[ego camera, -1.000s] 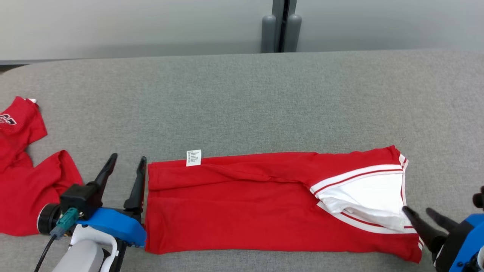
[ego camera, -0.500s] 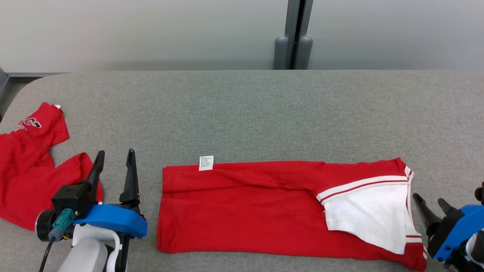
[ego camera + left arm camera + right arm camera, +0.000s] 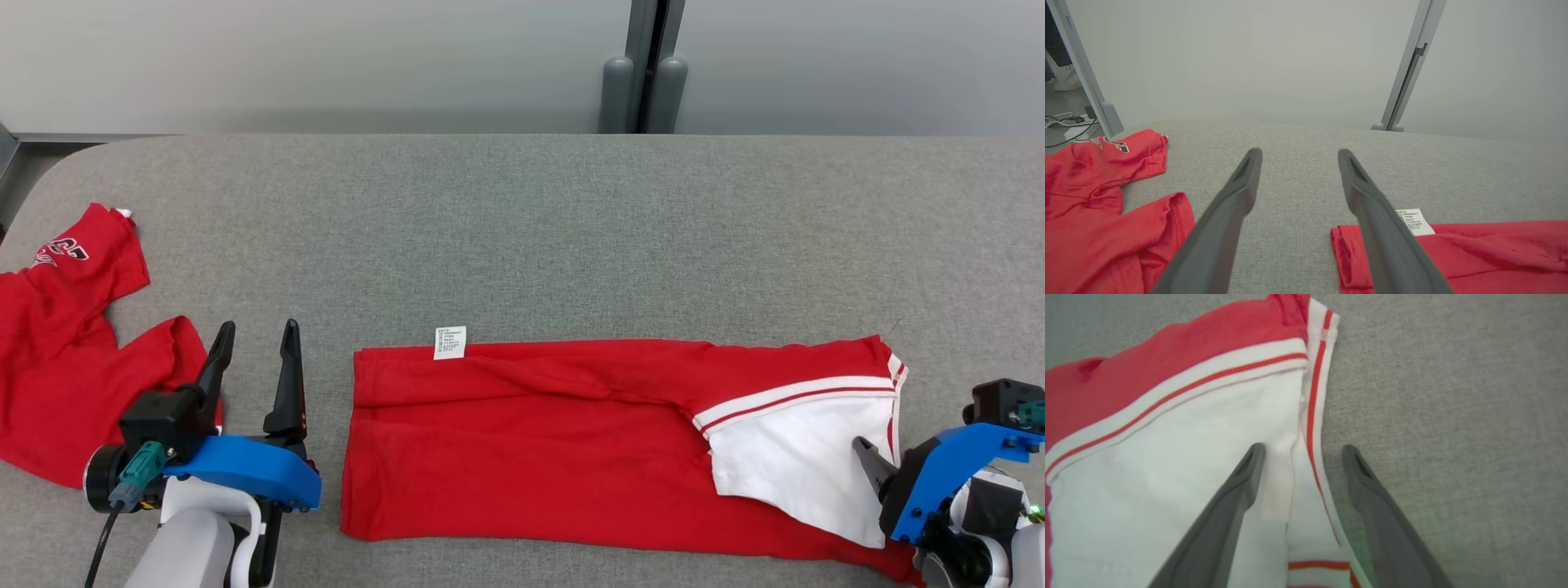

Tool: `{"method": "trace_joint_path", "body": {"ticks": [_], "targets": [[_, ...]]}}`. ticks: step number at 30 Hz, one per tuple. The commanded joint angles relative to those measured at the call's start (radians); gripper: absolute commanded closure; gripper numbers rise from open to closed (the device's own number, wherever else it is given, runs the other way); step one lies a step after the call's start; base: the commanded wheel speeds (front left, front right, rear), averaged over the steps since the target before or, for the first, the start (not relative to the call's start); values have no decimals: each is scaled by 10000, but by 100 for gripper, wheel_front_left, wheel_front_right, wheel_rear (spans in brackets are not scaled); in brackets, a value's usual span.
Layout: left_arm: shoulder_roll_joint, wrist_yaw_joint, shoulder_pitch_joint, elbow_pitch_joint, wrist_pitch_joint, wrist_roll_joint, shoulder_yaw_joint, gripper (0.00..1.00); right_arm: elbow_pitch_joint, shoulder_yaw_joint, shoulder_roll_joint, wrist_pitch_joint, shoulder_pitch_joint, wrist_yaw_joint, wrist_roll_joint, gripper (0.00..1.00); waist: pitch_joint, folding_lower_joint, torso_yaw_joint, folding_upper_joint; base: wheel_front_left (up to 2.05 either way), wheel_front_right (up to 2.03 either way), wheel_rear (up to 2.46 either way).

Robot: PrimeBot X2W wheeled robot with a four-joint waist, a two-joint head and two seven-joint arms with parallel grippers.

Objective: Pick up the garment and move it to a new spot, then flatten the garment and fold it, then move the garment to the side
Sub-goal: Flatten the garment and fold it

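The garment [image 3: 531, 441] is a red shirt lying as a long folded band across the front of the grey table [image 3: 522, 229]. It has a white panel with red-striped trim [image 3: 1167, 457] at its right end and a small white label [image 3: 450, 342] on its far edge. My left gripper [image 3: 259, 327] stands open with nothing in it, a short gap left of the garment's left edge [image 3: 1343, 253]. My right gripper [image 3: 1302, 448] is open low over the right end, one finger above the white panel and the other above bare table, straddling the striped hem.
A second red garment [image 3: 57, 367] with lettering lies crumpled at the table's left end, just left of my left gripper. A grey wall with a vertical post [image 3: 645, 82] runs behind the table. Bare grey cloth stretches beyond the shirt.
The head camera has shifted. My left gripper has drawn a little left, off the garment's edge. The white panel has settled flat, and my right gripper has turned in over its striped hem.
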Motion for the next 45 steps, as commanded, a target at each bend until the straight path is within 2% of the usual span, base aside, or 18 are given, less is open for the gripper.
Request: {"method": "trace_joint_path", "body": {"ticks": [1,4,5,6,7,10,15,19,24,27,31,35,40,45], "targets": [[26,-40,-136,19,-46,60,80,0,245,14,-12,133,-145,5,-134,0,22,0,11,0,0,0,0],[29,-86,-153,46,-46,77,143,0,657,331,30,436,-204,6,51,0,48,0,35,0,0,0,0],[28,-103,-162,46,-46,82,162,0,691,544,93,474,-223,19,244,59,55,0,38,0,0,0,0],[32,-103,-172,42,-46,83,185,0,682,720,121,459,-241,19,512,98,59,0,34,0,0,0,0],[36,-122,-170,38,-46,101,205,0,660,902,121,501,-222,19,709,100,57,0,24,0,0,0,0],[45,-131,-95,8,-47,139,283,0,346,1263,-142,374,-99,14,1158,100,10,0,-40,0,0,0,0],[59,-111,172,-95,-47,171,433,0,-335,1282,-890,3,39,3,1333,100,-81,0,-211,0,0,0,0],[70,-81,287,-214,-47,167,524,0,-1000,988,-1570,-187,154,3,1132,100,-111,0,-317,0,0,0,0],[62,-173,431,-227,-47,117,549,0,-1904,273,-2314,68,541,3,720,100,-152,0,-358,0,0,0,0],[72,-226,454,-177,-47,120,569,0,-2222,-203,-2529,321,793,3,530,100,-218,0,-360,0,0,0,0],[70,-255,544,-132,-47,154,575,0,-2616,-560,-2418,551,997,3,350,100,-353,0,-399,0,0,0,0],[73,-259,585,-83,-47,154,514,0,-3027,-208,-2043,864,1225,3,405,100,-489,0,-417,0,0,0,0],[178,-249,555,-81,-47,101,550,0,-3778,1171,-1451,1627,1480,5,805,100,-540,0,-454,0,0,0,0],[239,-247,566,-65,-46,50,556,0,-4386,2987,-1071,1637,1236,5,1079,100,-562,0,-464,0,0,0,0]]}}
